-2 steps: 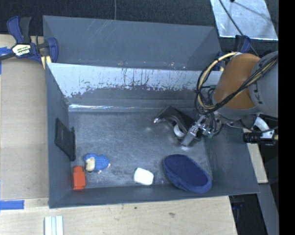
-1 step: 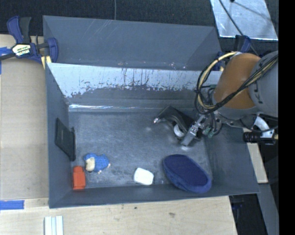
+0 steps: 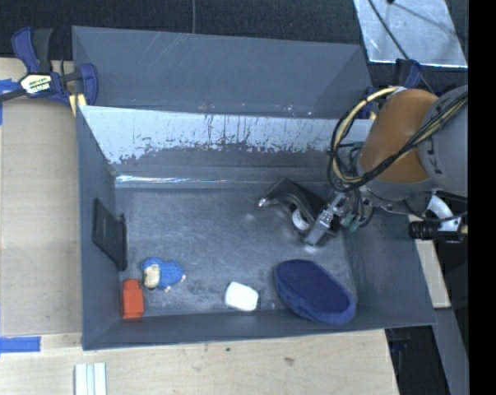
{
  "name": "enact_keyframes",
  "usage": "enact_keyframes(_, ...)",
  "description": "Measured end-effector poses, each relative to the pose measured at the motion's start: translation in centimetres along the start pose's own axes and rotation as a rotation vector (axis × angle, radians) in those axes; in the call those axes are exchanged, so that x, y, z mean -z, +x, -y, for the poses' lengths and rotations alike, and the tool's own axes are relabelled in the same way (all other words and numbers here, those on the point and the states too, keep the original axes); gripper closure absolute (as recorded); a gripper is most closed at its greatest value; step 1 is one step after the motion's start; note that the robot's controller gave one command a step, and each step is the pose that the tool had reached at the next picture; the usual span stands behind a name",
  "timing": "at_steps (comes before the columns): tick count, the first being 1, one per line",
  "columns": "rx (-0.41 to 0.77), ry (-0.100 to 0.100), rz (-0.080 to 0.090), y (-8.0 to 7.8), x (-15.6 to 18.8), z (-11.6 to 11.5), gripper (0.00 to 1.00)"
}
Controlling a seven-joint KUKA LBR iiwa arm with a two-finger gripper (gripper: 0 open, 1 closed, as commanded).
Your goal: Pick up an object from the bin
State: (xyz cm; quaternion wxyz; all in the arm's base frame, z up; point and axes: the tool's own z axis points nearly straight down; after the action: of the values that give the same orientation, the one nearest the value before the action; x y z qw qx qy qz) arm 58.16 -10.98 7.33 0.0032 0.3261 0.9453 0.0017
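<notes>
- Against the near wall of the bin (image 3: pixel 231 329), left corner: orange block (image 3: pixel 132 299), standing on the floor.
- Just up and right of it: small blue lump (image 3: pixel 160 275) with a pale yellowish patch on its left side. Possibly a soft toy, too small to be sure.
- Same near strip, centre: white block (image 3: pixel 242 296), rounded corners, lying flat, apart from both neighbours.
- Right of that, near but not touching: dark blue oval pad (image 3: pixel 313 293), the largest item in the bin, close to the near-right corner.
- Further back on the left: black flat panel (image 3: pixel 109 233), leaning against the left wall.
- Mid-floor, right side: dark curved piece (image 3: pixel 287 194) with a pale silvery end toward the left, well apart from the near-wall items.
- Gripper (image 3: pixel 320 229) is low over the floor at that piece's right end, just beside it; can't tell if it touches, nor whether it is parted or clamped.
- Behind it: arm wrist with orange cover (image 3: pixel 400 138) and looped cables, entering over the right wall.
- Far wall (image 3: pixel 231 130): dark vertical scratch marks along its lower edge.
</notes>
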Motion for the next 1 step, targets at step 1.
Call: enact_keyframes(1,0.002,0.0,0.001,-0.02,0.03,-0.02,0.0)
